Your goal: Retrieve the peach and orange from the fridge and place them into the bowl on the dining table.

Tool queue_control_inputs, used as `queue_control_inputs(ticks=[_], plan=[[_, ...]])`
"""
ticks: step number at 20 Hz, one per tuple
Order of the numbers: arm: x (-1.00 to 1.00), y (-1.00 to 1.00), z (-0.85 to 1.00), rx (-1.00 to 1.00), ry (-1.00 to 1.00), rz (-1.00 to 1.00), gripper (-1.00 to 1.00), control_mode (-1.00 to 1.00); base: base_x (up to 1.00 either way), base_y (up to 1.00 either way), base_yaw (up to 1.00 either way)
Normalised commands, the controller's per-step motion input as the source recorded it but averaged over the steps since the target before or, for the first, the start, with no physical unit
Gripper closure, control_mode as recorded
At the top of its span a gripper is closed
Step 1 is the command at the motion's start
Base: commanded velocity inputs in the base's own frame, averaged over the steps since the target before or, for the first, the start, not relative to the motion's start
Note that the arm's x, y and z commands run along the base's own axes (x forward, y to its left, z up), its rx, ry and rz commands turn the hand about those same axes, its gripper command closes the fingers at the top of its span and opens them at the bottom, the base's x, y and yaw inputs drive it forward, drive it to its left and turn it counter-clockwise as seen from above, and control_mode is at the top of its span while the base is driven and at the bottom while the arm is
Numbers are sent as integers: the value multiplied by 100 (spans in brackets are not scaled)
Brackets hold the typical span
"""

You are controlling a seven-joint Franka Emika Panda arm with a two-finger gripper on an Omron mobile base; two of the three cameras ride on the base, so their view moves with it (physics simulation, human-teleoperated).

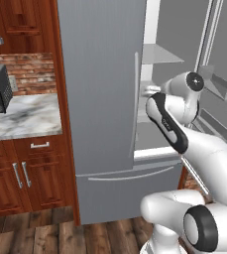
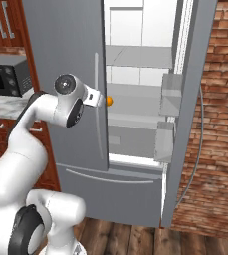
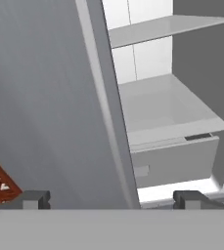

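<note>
Fridge (image 1: 102, 99) right door open, grey shelves visible; white arm (image 1: 184, 129) reaching toward interior.

Orange (image 2: 109, 101) partly hidden behind closed fridge (image 2: 70, 74) door.

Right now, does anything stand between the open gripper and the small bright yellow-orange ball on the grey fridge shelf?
Yes. The closed left grey-silver fridge door and its edge lie before the gripper; the orange peeks out just past that edge.
</note>
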Motion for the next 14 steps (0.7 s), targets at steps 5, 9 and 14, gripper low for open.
queue_control_inputs(ticks=[5,9,14], plan=[[48,7,0,0,1,2,-100,-100,0,0,0],[58,6,0,0,10,1,-100,-100,0,0,0],[64,0,-6,0,6,3,-100,-100,0,0,0]])
